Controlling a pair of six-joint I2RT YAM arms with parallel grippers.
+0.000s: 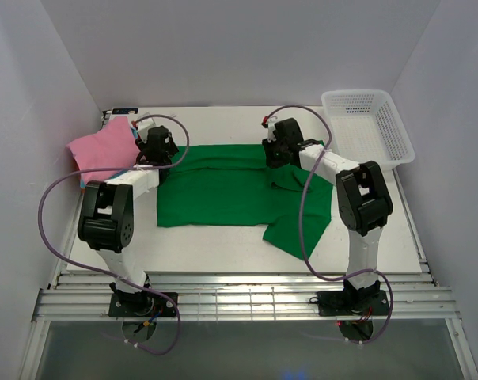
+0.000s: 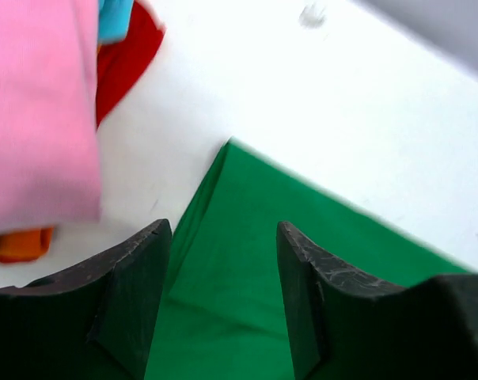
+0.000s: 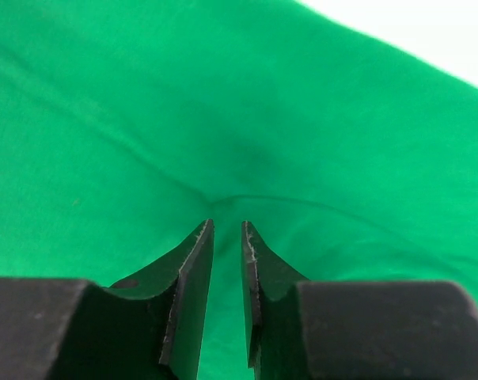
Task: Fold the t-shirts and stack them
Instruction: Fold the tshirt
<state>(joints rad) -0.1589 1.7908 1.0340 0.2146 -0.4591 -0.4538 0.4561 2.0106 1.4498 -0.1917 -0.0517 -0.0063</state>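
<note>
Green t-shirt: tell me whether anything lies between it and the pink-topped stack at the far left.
Nothing visible does. Only bare table separates the far-left corner of the green t-shirt from the stack topped by the pink t-shirt. The left gripper hangs open over that corner, above the cloth.

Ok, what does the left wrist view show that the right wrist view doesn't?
Only the left wrist view: the pink t-shirt at left, with teal-blue cloth and orange-red cloth peeking out around it, a pointed corner of the green shirt, and the left jaws standing well apart, gripping nothing. Only the right wrist view: the right jaws nearly closed, with creases in the cloth gathering at their tips, but pinching nothing. Both: the green t-shirt beneath the jaws, and some white table.
</note>
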